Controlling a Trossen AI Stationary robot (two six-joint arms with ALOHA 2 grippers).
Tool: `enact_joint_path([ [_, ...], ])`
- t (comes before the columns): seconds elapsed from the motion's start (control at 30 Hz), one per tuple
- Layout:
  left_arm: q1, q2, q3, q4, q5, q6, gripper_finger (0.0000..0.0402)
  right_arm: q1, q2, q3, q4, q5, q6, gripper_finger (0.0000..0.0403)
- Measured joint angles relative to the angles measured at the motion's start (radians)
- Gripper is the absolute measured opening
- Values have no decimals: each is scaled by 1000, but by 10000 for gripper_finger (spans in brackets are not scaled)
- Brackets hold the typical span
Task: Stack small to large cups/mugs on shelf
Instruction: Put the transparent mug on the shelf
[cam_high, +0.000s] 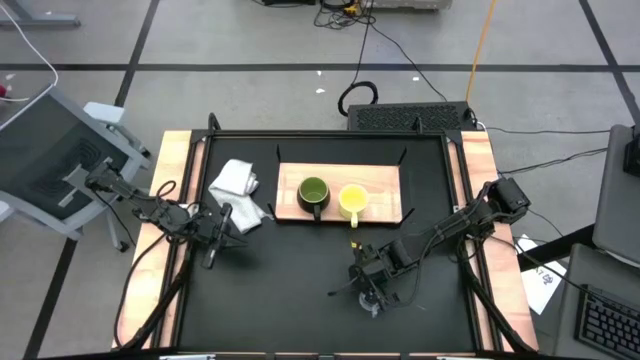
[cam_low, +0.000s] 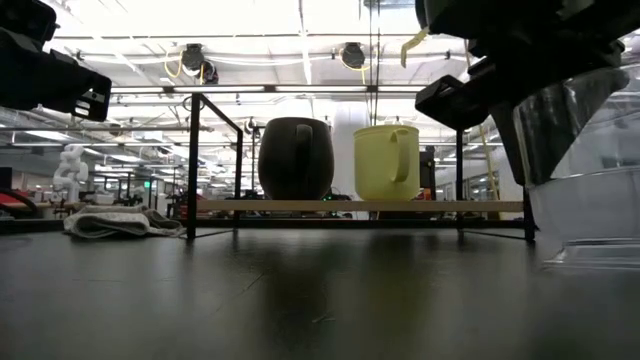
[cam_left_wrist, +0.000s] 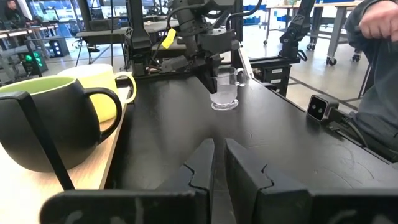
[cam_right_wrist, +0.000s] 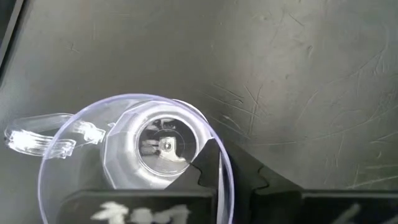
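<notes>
Right gripper pinches clear glass cup rim on table.

A robotics lab: a black desk in a metal frame on a taped concrete floor, cables trailing, strip lights overhead, workbenches and another robot arm beyond.

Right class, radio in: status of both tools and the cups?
Right tool shut on glass cup, on table. Left tool shut, idle. Green mug, yellow mug on shelf. Path clear.
</notes>
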Motion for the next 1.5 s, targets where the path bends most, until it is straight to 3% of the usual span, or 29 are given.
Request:
enact_joint_path([
  [0.27,0,0,0,-2,0,0,40,3,-23,-1,-13,37,-20,1],
  [0.5,0,0,0,-3,0,0,40,2,-147,-1,-96,148,-47,0],
  [0.77,0,0,0,-3,0,0,40,-62,-267,-1,-184,157,-31,0],
  [0.9,0,0,0,-3,0,1,40,-107,-271,-1,-281,157,-56,0],
  [1.5,0,0,0,-5,0,5,40,-297,-278,0,-325,157,-348,0],
])
